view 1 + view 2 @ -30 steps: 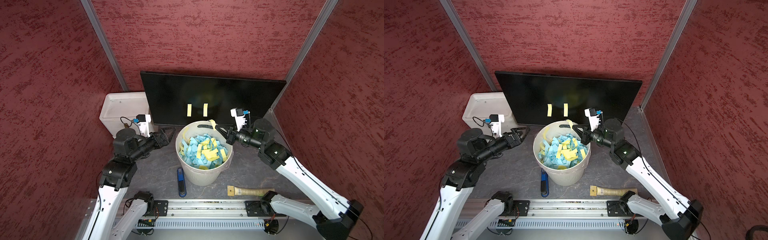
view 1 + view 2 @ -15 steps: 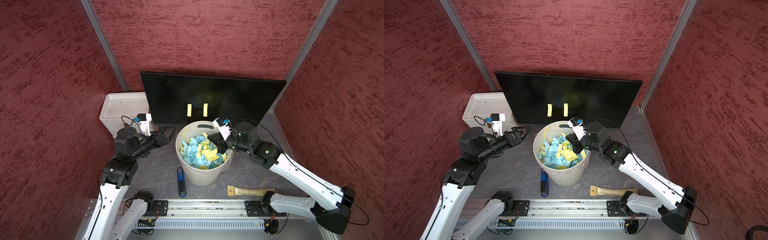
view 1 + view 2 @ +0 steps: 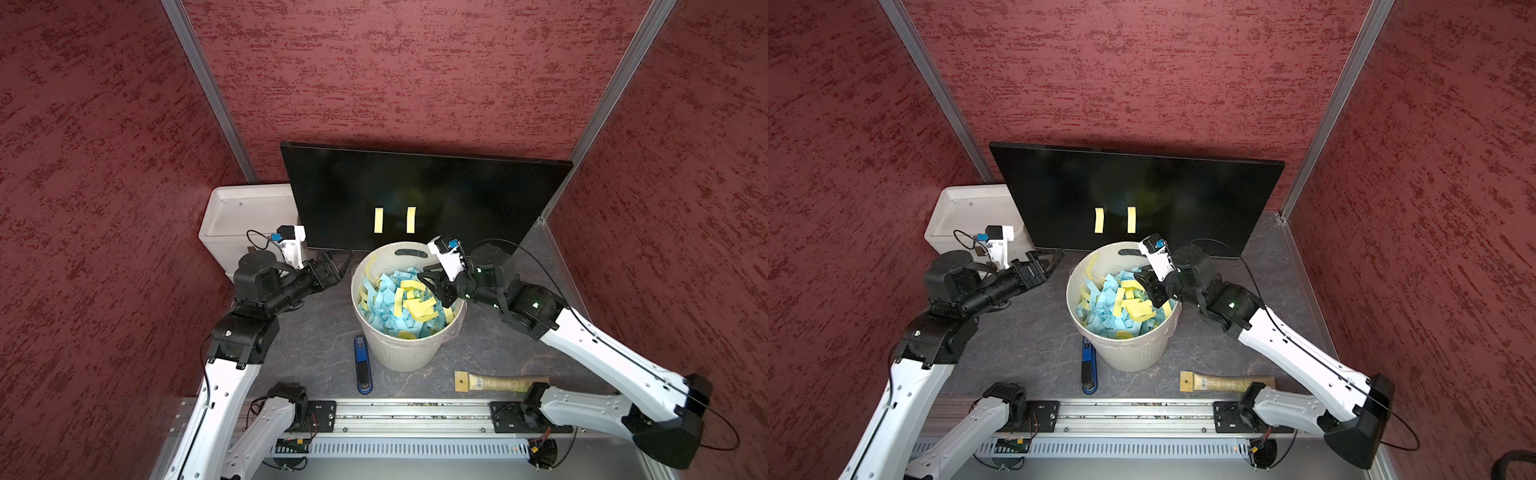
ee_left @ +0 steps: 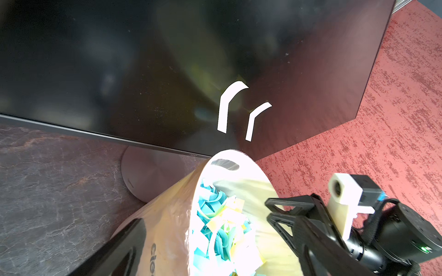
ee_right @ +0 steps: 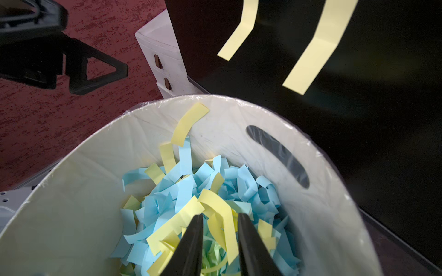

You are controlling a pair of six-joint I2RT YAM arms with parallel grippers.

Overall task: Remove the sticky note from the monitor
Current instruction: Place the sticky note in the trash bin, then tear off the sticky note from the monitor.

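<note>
My right claw (image 5: 220,216) hangs over the wastebasket (image 3: 357,299), jaws slightly apart and pinching nothing; two yellow sticky notes (image 3: 378,220) sit side by side low on the monitor (image 3: 457,195).
My left claw (image 3: 336,270) is spread wide beside the basket, empty. The right wrist view shows the notes' lower ends peeling off the glass, plus a yellow strip (image 5: 216,215) lying on the pile under my tips. Only the left wrist view shows the monitor's round stand base (image 4: 148,176); the notes wash out white there. Count: 2 notes on screen, 1 basket of blue and yellow strips (too many to count), 1 white drawer unit (image 3: 245,212), 1 blue tool (image 3: 363,365), 1 wooden-handled tool (image 3: 498,381). The desk (image 3: 316,332) is dark stone-look, the walls (image 3: 374,83) red and textured, with an aluminium rail (image 3: 407,411) at the front.
</note>
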